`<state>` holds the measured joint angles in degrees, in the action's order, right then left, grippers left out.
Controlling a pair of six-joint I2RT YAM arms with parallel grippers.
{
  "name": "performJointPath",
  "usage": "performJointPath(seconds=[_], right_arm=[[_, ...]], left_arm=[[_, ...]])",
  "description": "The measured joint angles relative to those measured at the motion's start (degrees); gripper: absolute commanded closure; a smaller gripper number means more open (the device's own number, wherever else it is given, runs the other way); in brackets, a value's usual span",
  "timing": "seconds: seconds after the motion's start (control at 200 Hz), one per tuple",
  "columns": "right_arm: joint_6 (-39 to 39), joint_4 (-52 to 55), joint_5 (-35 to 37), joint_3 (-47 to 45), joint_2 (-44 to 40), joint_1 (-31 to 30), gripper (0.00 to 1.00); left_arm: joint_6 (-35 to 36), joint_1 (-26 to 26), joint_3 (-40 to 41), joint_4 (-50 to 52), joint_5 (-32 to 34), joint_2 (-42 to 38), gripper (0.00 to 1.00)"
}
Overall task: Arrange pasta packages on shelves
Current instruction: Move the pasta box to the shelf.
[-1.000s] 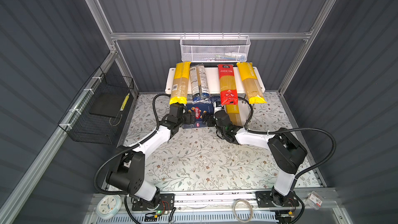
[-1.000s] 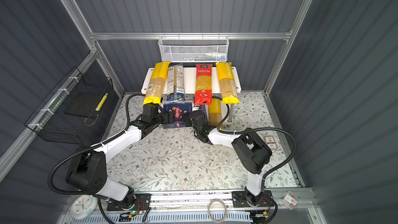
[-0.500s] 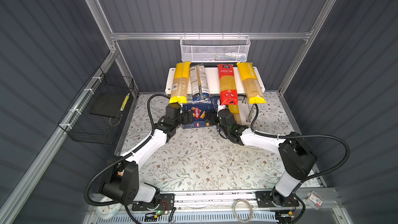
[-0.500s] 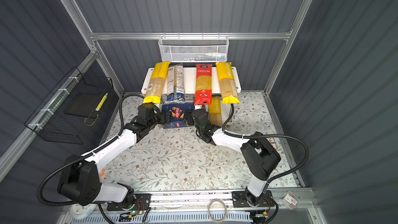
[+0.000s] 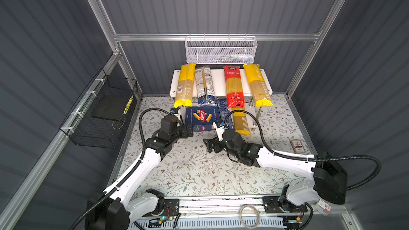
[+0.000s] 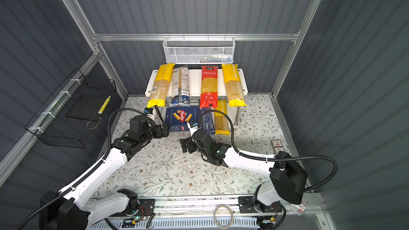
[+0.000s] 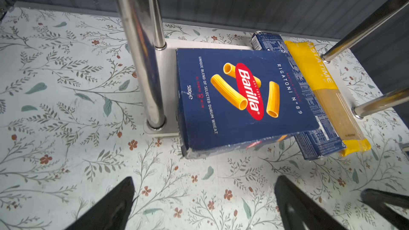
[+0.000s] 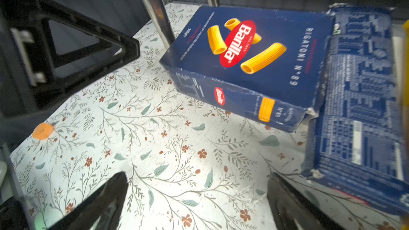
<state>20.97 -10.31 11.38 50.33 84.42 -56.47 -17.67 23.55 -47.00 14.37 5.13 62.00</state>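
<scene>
Grippers: the left gripper and the right gripper are both hanging with jaws spread and nothing between them, low over the floral mat in front of the rack.
Upper shelf: four spaghetti bags are lying side by side on it, their front ends overhanging.
Lower shelf: it is carrying the wide Barilla box, the narrow blue box and a yellow bag.
Barilla box: it is sitting tilted, one side apparently riding on the narrow blue box, its front edge jutting past the board.
Step in hand: every package seems placed, so the robot is probably squaring the Barilla box.
Doing it well: pushing the front face gently with spread fingers and sliding it towards the chrome leg until it is lying flat.
Risk: shoving the narrow box back crooked.
</scene>
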Motion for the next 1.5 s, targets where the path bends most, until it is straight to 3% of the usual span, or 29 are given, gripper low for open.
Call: performJointPath(seconds=[0.325, 0.65, 0.985, 1.501], right_arm=[[-0.5, -9.0, -5.4, 5.4, 16.6, 0.0, 0.05], [-1.1, -13.8, -4.0, 12.0, 22.1, 0.4, 0.02], [-1.0, -12.9, -4.7, 17.7, 27.7, 2.4, 0.01], [-0.5, -12.1, -8.6, 22.2, 30.9, 5.8, 0.01]], left_arm=[[-2.2, 0.0, 6.1, 8.7, 2.9, -6.0, 0.0], [-5.6, -0.8, 6.7, 11.6, 10.6, -7.7, 0.0], [-6.0, -11.6, 9.1, 11.3, 6.8, -7.3, 0.0], [-5.5, -11.7, 9.1, 8.3, 6.1, -5.8, 0.0]])
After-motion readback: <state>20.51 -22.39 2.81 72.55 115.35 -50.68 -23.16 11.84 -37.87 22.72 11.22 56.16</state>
